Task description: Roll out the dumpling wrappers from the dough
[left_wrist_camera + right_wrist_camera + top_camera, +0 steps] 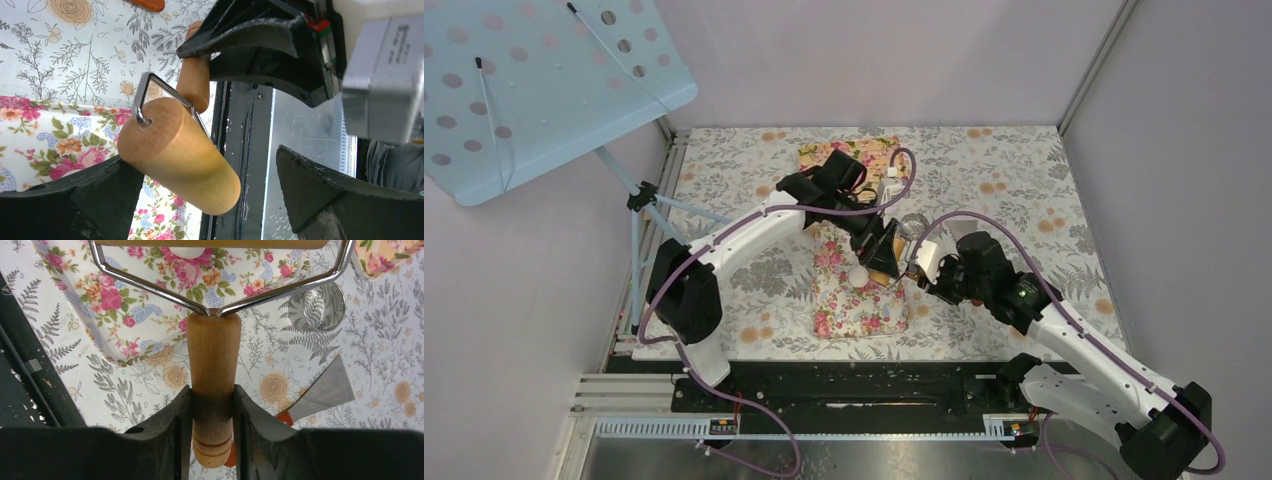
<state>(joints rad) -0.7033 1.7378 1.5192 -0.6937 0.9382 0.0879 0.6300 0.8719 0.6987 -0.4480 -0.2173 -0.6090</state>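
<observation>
The dough (859,274) is a small, soft white lump, smooth and rounded, not pressed flat into a disc. It lies on the rose-patterned cloth (849,312), about halfway along its length and across its width, near the middle of the table (724,170). The barrel of the wooden roller (212,365) crosses just above it. From the right wrist only the lump's lower curve shows beneath the barrel, so whether they touch cannot be told.

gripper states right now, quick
left gripper: open, straddling the roller
right gripper: closed on the roller's handle
</observation>
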